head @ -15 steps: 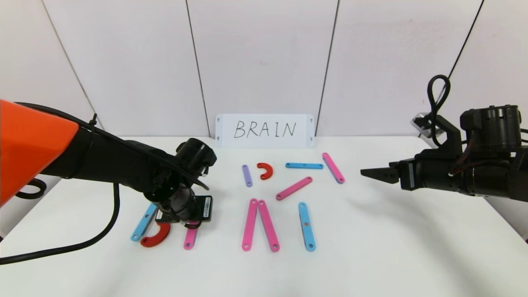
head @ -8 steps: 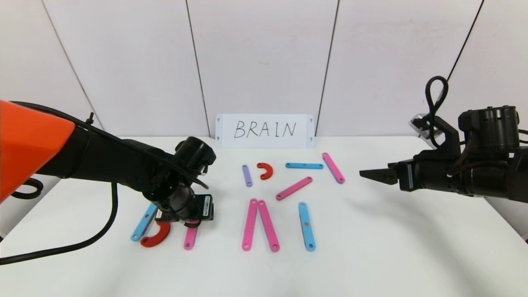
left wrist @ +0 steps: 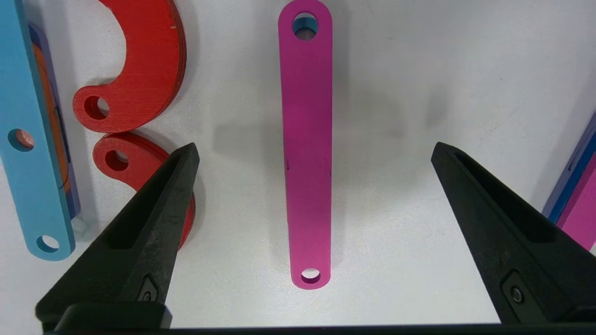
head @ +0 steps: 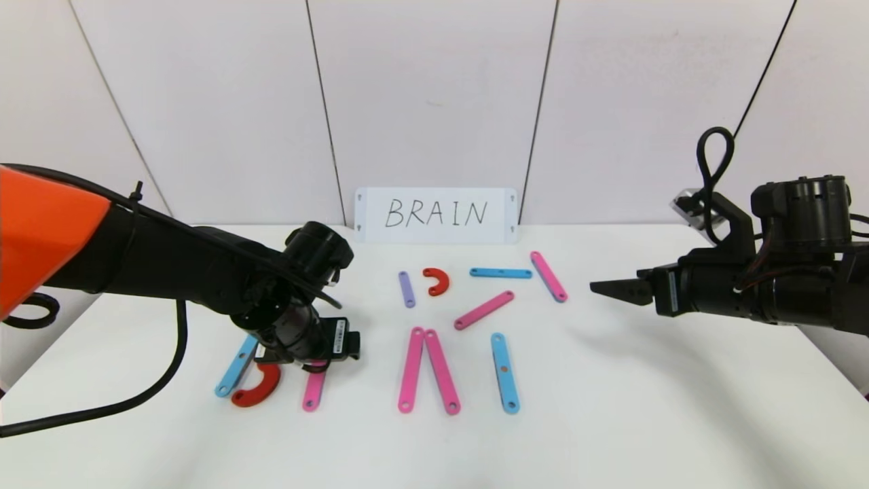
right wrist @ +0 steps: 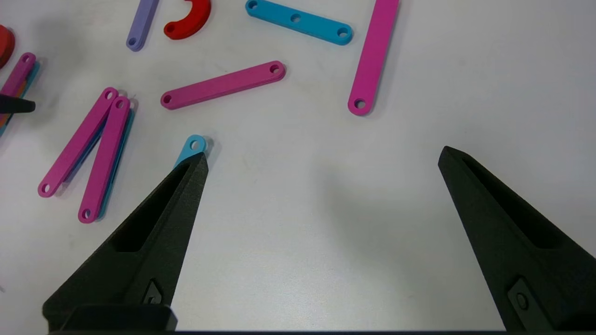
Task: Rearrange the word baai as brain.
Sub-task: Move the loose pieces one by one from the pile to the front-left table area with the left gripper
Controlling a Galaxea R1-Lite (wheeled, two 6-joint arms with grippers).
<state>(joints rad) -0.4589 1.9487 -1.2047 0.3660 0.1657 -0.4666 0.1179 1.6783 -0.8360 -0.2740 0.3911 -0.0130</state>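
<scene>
Two grippers are in view above a white table (head: 611,421). The left gripper (left wrist: 309,153) hangs low over the table's front left, its black fingers (left wrist: 153,218) spread wide with nothing between them but the table and a long pink strip (left wrist: 307,149). That strip lies flat, midway between the fingers, touched by neither. Just beside it on the outer side are two red C-shaped curves (left wrist: 139,79) stacked end to end, and past them a blue strip (left wrist: 28,139); together these read as a letter at the left end of the row.

Toward the table's middle, two long pink strips (head: 428,370) meet at their far ends and splay apart toward the front. Next to them stands a single blue strip (head: 504,372). Behind these lie loose pieces: a slanted pink strip (head: 483,310), a short purple strip (head: 406,289), a small red curve (head: 436,280), a level blue strip (head: 501,273) and another pink strip (head: 548,276).

The right gripper (right wrist: 321,160) is held above the table's right side, well apart from every piece, fingers wide and empty. At the back, a white card (head: 436,214) handwritten BRAIN leans against the wall.
</scene>
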